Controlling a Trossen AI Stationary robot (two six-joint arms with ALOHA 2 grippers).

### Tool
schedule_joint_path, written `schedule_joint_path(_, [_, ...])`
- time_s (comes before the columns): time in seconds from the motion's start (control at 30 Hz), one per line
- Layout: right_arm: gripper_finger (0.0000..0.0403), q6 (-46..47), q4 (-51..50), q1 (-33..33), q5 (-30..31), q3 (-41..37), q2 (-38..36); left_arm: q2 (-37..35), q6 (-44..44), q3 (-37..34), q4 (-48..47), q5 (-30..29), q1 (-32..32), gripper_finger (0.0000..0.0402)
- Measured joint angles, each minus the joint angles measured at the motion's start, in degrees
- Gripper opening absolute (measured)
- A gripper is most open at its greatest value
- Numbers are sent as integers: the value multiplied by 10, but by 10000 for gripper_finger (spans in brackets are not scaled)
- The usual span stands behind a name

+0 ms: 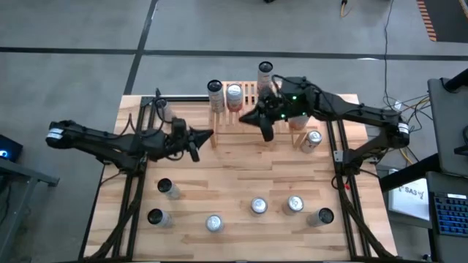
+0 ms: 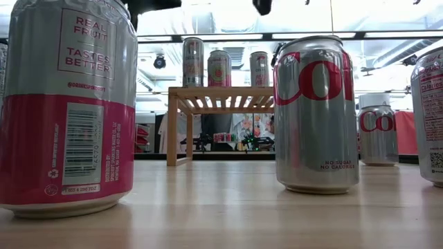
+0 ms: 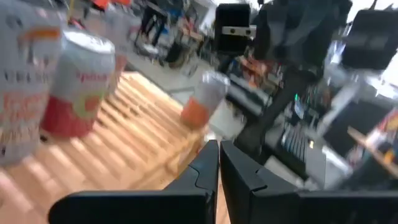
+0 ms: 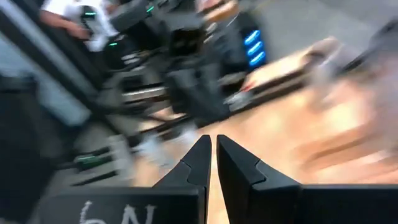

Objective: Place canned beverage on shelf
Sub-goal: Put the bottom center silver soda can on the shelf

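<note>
Both end effectors pressed together and empty, the right end effector (image 1: 268, 134) hovers nearest the silver-topped can (image 1: 313, 139) on the shelf (image 1: 248, 98).

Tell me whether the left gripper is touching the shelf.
Apart. In the high view, the left gripper, jaws shut and empty, hovers at the shelf's left edge.

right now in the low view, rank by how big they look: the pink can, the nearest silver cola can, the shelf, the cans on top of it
1. pink can, closest to the camera, so it looms largest
2. silver cola can, also near
3. shelf, far back, so it looks small
4. cans on the shelf; the three look about alike, so no ranking among them
</note>
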Motion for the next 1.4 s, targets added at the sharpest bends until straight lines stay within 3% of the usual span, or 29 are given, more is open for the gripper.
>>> schedule_joint_path(0.13, [18, 176, 1, 42, -115, 0, 37, -25, -2, 0, -71, 50, -11, 0])
schedule_joint_path(0.27, [18, 338, -8, 137, -211, 0, 82, -70, 2, 0, -105, 153, -10, 0])
schedule_joint_path(0.4, [18, 491, -5, 205, -213, 0, 103, -121, 11, 0, -144, 216, -11, 0])
schedule_joint_path(0.53, [18, 604, -18, 253, -207, 0, 117, -164, 19, 0, -184, 215, -10, 0])
schedule_joint_path(0.63, [18, 634, -60, 283, -207, 0, 118, -186, 27, 0, -209, 216, -10, 0])
schedule_joint_path(0.7, [18, 627, -108, 294, -203, 0, 115, -194, 27, 0, -219, 214, -10, 0])
schedule_joint_path(0.77, [18, 562, -161, 304, -175, 0, 111, -198, 27, 0, -220, 213, -10, 0])
schedule_joint_path(0.9, [18, 350, -251, 332, -25, 0, 103, -194, 31, 0, -220, 212, -10, 0])
schedule_joint_path(0.97, [18, 280, -282, 344, 51, 0, 101, -190, 27, 0, -220, 212, -10, 0])
schedule_joint_path(1.07, [18, 200, -283, 348, 116, 1, 113, -183, 17, 0, -219, 212, -10, 0])
schedule_joint_path(1.23, [25, 175, -267, 335, 211, 0, 132, -172, 12, 0, -219, 212, -10, 0])
schedule_joint_path(1.4, [69, 149, -249, 318, 225, 1, 142, -165, 12, 0, -218, 212, -10, 0])
